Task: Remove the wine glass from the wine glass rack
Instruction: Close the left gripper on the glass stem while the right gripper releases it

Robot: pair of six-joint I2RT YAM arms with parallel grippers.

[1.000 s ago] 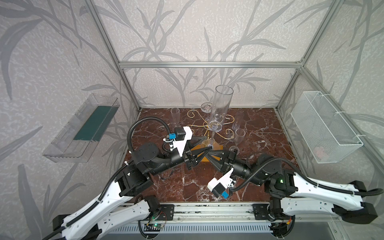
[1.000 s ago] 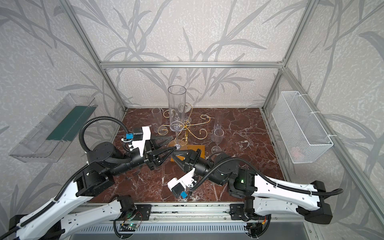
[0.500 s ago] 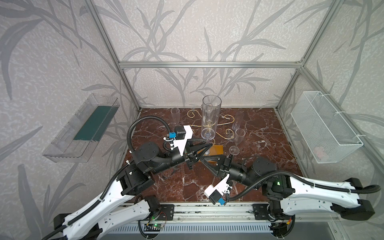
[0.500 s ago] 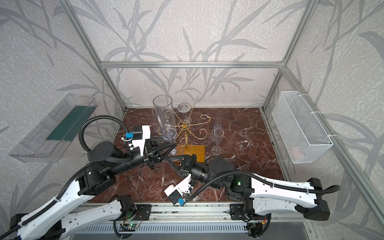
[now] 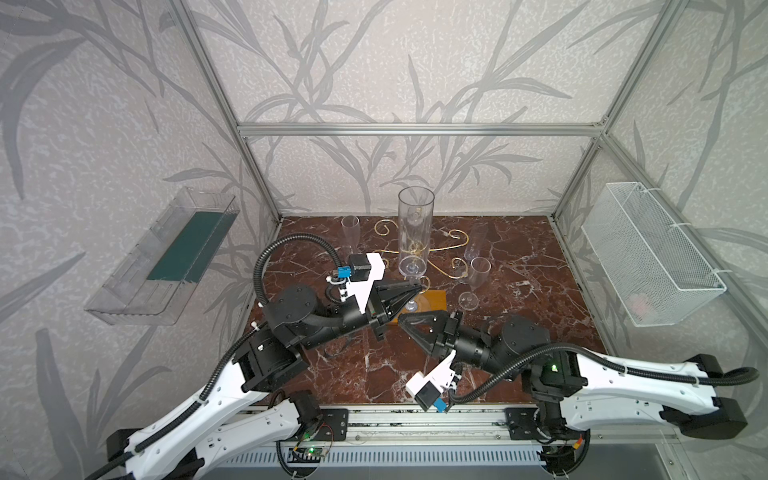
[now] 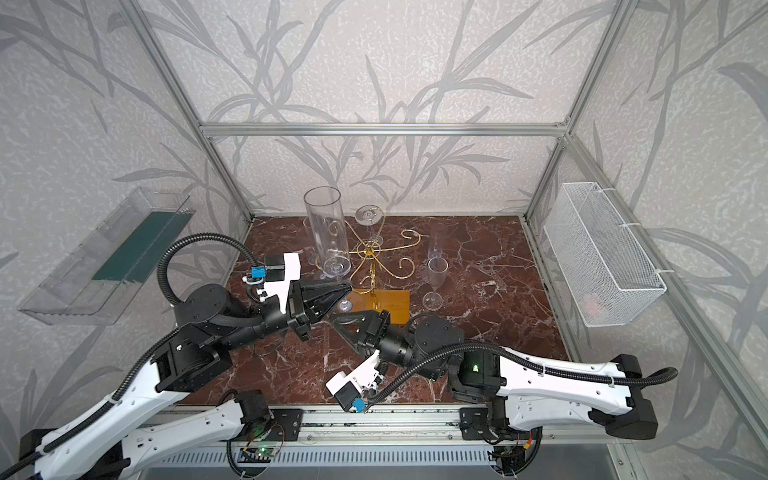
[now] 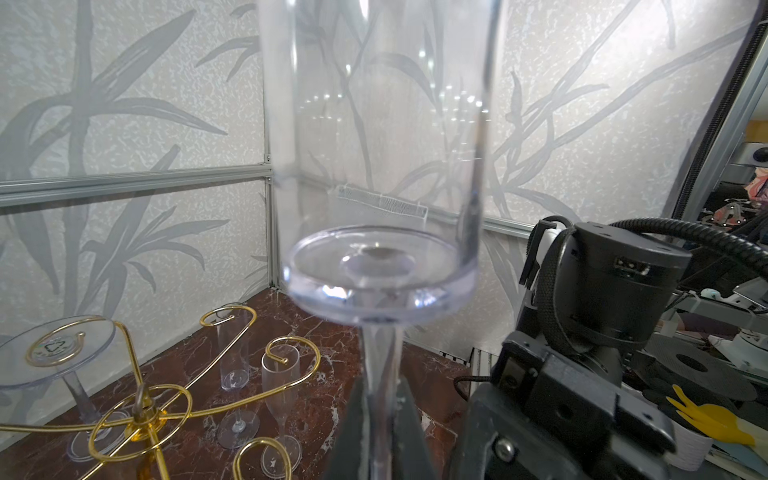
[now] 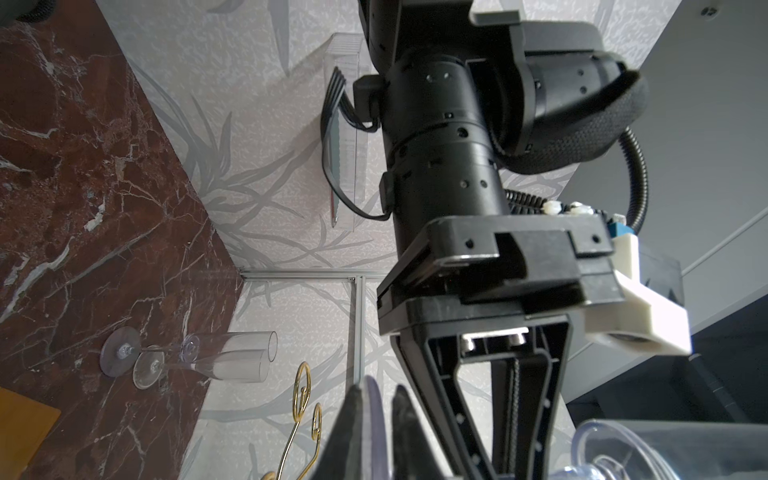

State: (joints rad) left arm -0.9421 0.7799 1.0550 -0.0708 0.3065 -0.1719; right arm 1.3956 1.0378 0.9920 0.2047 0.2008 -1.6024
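Plainly, the left tool is pressed together on the thin stem of the wine glass, pinching it between bowl and foot. We see the glass upright and off the wine glass rack. In both top views its tall straight bowl rises above the tool. In the left wrist view the bowl fills the middle, and the gold scroll arms lie off to one side, apart from it. The round foot sits over the near edge of the rack's orange-yellow base.

The right tool reaches in from the opposite side, just below the left one. In the right wrist view its fingers stand a little apart. The thin clear edge of the foot lies between them, against one finger, and we cannot tell whether the other finger touches it.

A second glass hangs upside down at the far side of the rack, its foot caught in a gold curl. Three slim flutes stand on the dark red marble bench, one to the left of the rack and two close together on its right. A white wire basket hangs on the right wall. A clear tray with a green bottom hangs on the left wall.
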